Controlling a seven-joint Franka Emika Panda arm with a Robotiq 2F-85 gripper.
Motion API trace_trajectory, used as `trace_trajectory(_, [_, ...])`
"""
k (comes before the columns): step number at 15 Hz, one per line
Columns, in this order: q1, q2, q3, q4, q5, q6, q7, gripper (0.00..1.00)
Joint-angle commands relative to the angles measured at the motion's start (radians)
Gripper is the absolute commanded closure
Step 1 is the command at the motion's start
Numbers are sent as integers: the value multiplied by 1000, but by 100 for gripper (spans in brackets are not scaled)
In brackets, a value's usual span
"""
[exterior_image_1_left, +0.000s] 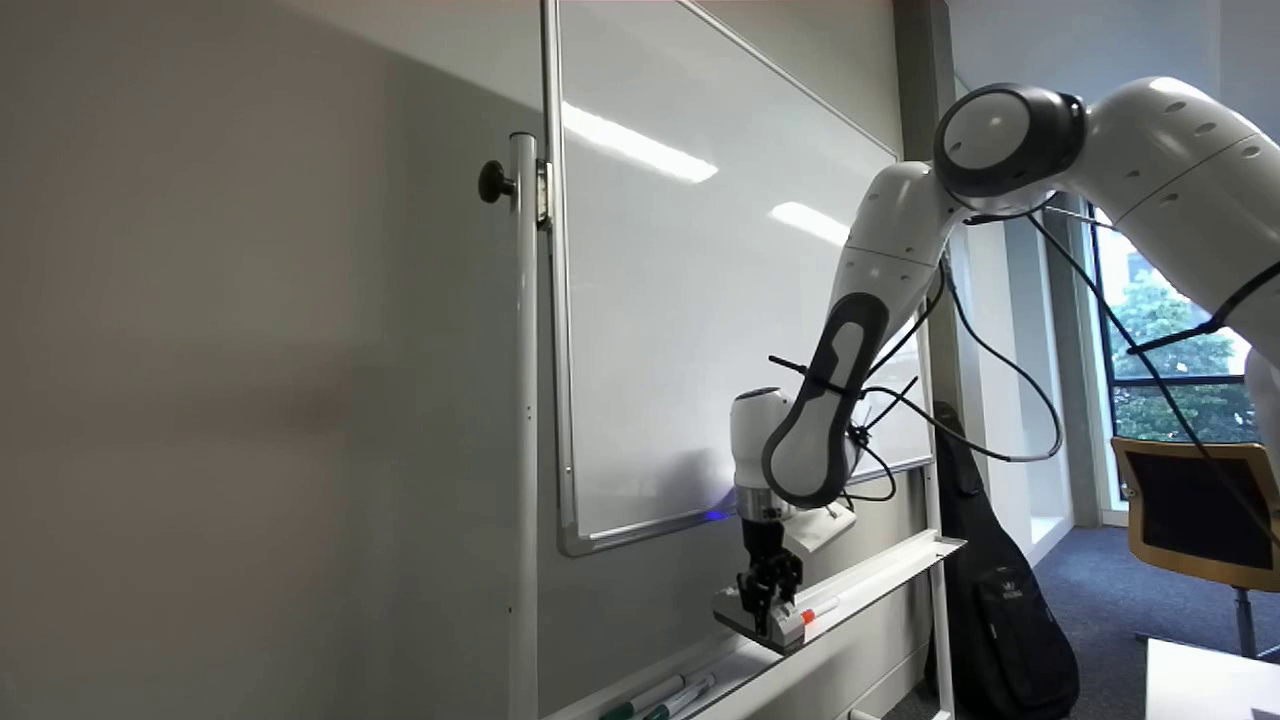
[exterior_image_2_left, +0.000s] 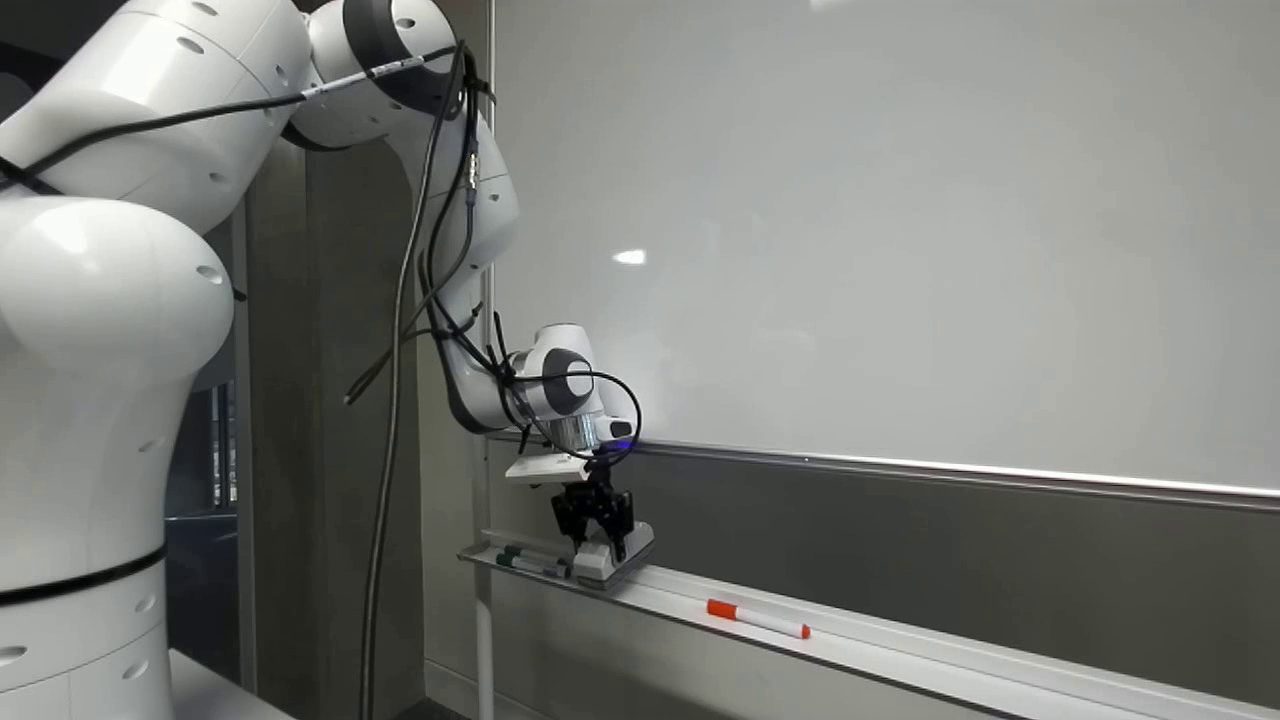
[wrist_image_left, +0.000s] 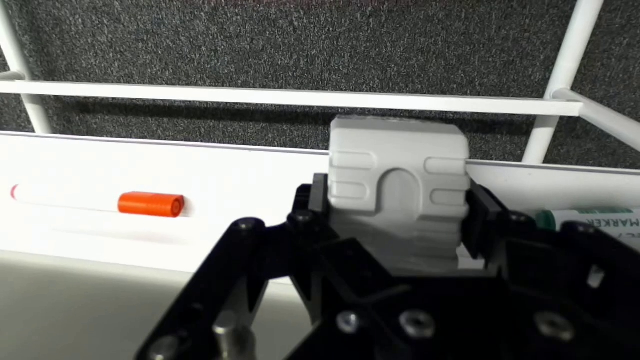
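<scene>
A pale grey board eraser (wrist_image_left: 398, 165) fills the space between the fingers in the wrist view, its ridged end toward the camera. My gripper (wrist_image_left: 398, 197) is shut on it, a black finger pad (wrist_image_left: 318, 192) against each side. In an exterior view the gripper (exterior_image_2_left: 600, 550) points down, gripping the eraser (exterior_image_2_left: 595, 565) over the whiteboard's white tray (exterior_image_2_left: 900, 655). The eraser lies across the tray's width and reaches past its front edge. Whether its underside touches the tray I cannot tell. An orange-capped marker (wrist_image_left: 150, 204) lies to one side, green-capped markers (wrist_image_left: 600, 217) to the other.
The whiteboard (exterior_image_1_left: 700, 300) rises behind the tray, its lower frame close to the wrist. A white post (exterior_image_1_left: 524, 420) holds it. Loose cables (exterior_image_1_left: 1050, 440) hang off the arm. A black instrument case (exterior_image_1_left: 1010, 620), a chair (exterior_image_1_left: 1195, 510) and a white table (exterior_image_1_left: 1210, 680) stand farther off.
</scene>
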Motion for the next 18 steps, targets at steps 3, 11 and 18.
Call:
trace_trajectory(3, [6, 30, -7, 8, 5, 1, -8, 62])
trace_trajectory(11, [1, 33, 1, 9, 13, -10, -15, 14])
trace_trajectory(18, [-3, 32, 3, 10, 17, -13, -18, 24])
